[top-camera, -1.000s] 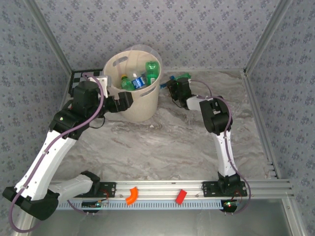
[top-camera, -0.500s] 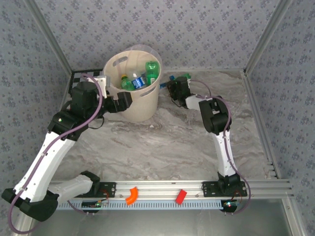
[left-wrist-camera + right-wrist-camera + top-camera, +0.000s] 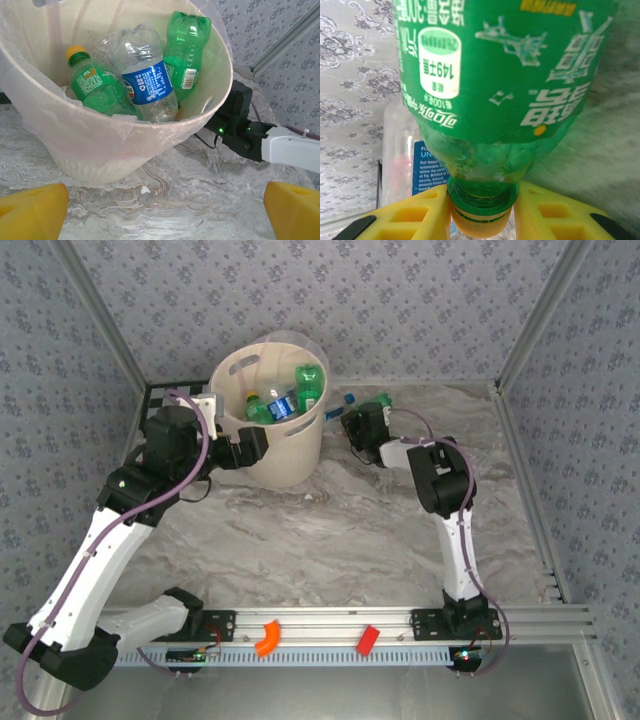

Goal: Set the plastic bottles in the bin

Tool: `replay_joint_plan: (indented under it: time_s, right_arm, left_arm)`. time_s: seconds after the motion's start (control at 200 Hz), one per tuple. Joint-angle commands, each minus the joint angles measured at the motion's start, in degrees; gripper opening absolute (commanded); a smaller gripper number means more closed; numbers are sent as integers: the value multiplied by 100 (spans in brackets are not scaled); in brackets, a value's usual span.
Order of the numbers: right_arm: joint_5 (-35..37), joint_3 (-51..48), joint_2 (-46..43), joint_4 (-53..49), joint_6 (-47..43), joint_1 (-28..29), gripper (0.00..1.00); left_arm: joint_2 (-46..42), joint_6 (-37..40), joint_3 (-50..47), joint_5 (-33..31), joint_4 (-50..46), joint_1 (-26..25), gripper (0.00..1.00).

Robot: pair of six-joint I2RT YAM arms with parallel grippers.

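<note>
At the far edge of the bench [image 3: 330,540], just right of the bin [image 3: 290,465], the right gripper [image 3: 482,212] is clenched on the neck of a green bottle [image 3: 505,75]. Its yellow fingers [image 3: 420,215] press in from either side, just above the yellowish cap. The bottle's body runs toward the wrist camera, with white print on its green label. Whether it rests on the bench or is already off it cannot be told. Just behind it, toward the patterned back wall, lies a second bottle [image 3: 402,150], clear with a blue label.

The bin stands near the far-left corner of the bench, with a thin clear liner draped over its rim. Three bottles lie inside, leaning together: an orange-capped bottle [image 3: 92,82] in green, a crumpled clear one [image 3: 147,75] with a blue label in the middle, and a bare-based green one [image 3: 185,50] standing bottom-up against the right wall.

The left gripper [image 3: 162,210] hangs at the bin's near-left side, facing its wall. Its jaws are spread wide and hold nothing — the yellow tips sit in the lower corners of the left wrist view, apart from the bin.

On the rail along the near edge lie an orange block [image 3: 266,637] and a red block [image 3: 369,639], well apart from both grippers.
</note>
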Motion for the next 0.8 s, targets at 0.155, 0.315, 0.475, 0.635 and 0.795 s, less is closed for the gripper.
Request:
replay_joint_plan:
  time_s: [0.155, 0.315, 0.475, 0.635, 0.795]
  right_arm:
    - [-4, -1057, -820, 171, -464, -41, 33]
    - [-3, -1844, -1461, 368, -973, -35, 33]
    - [164, -2468, -2349, 200, -1852, 59, 33]
    - [355, -2862, -3280, -198, -2800, 215, 33]
    - [724, -2908, -4356, -971, -4049, 534, 33]
  left_arm:
    - [-106, 104, -38, -93, 95, -15, 100]
    - [-88, 44, -94, -46, 114, -21, 100]
    - [-45, 0, -88, 24, 197, -19, 100]
    - [99, -48, -5, 210, 349, -17, 100]
    - [232, -33, 220, 276, 320, -20, 100]
